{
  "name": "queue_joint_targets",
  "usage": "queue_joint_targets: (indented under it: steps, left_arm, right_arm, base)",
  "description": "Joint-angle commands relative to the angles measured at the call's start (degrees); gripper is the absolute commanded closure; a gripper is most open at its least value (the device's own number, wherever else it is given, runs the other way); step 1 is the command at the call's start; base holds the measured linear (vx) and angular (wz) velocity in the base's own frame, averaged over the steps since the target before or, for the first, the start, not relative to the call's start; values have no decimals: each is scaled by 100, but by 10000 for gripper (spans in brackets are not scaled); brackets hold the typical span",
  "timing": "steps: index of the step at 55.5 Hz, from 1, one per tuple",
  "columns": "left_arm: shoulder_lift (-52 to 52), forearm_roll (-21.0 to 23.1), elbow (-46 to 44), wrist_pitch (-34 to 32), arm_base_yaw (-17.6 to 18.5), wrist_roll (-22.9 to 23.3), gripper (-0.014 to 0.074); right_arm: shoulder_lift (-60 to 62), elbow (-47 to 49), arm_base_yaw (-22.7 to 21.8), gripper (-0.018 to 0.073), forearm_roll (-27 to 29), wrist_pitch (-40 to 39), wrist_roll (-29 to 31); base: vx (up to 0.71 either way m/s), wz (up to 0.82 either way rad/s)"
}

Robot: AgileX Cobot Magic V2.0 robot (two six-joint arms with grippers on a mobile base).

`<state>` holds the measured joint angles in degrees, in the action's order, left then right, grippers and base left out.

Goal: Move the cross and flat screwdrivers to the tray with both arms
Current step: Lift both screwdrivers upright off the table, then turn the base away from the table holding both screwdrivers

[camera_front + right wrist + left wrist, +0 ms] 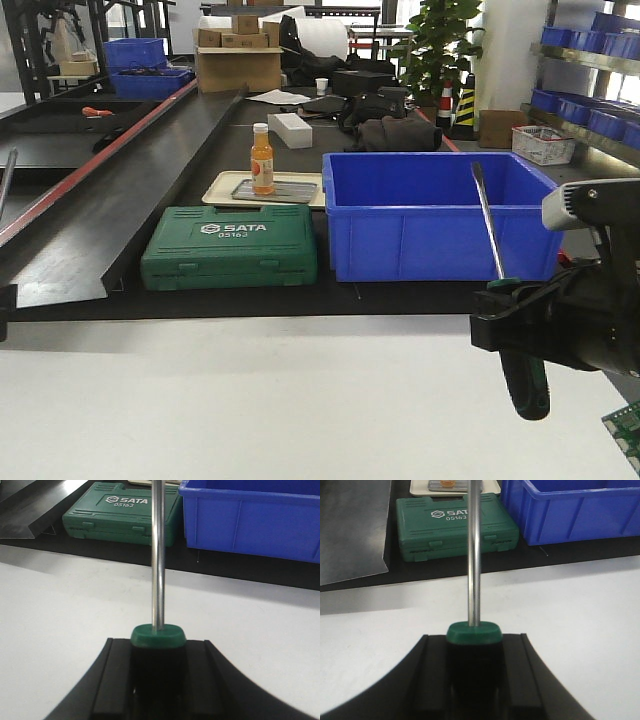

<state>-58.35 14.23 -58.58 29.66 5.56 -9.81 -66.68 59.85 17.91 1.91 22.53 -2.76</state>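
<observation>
My left gripper (pixel 473 647) is shut on the black, green-capped handle of one screwdriver (pixel 474 555); its steel shaft points away over the white table. Only that shaft shows at the left edge of the front view (pixel 6 180). My right gripper (pixel 158 649) is shut on the handle of the other screwdriver (pixel 158 555). In the front view the right gripper (pixel 515 320) holds it (pixel 490 220) upright above the white table, handle hanging below. The wide grey metal tray (pixel 90 230) lies at the left on the black bench and also shows in the left wrist view (pixel 350 530).
A green SATA tool case (pixel 230 247) and a deep blue bin (pixel 435 215) stand along the bench's front edge. Behind them a beige tray (pixel 225 188) holds a small grey tray and an orange bottle (pixel 262 158). The white table (pixel 250 400) lies below both grippers.
</observation>
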Motion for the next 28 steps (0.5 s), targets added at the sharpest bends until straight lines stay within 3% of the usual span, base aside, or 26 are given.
queue_joint_targets:
  steps: [1, 28]
  left_arm:
    - [105, 116, -175, -479, 27, 6, 599]
    - [105, 116, -175, -479, 27, 6, 599]
  right_arm:
    - [145, 174, -37, 567, -6, -490, 34]
    - [145, 174, -37, 567, -6, -490, 34]
  base:
    - [-4, 1]
    - [-13, 4]
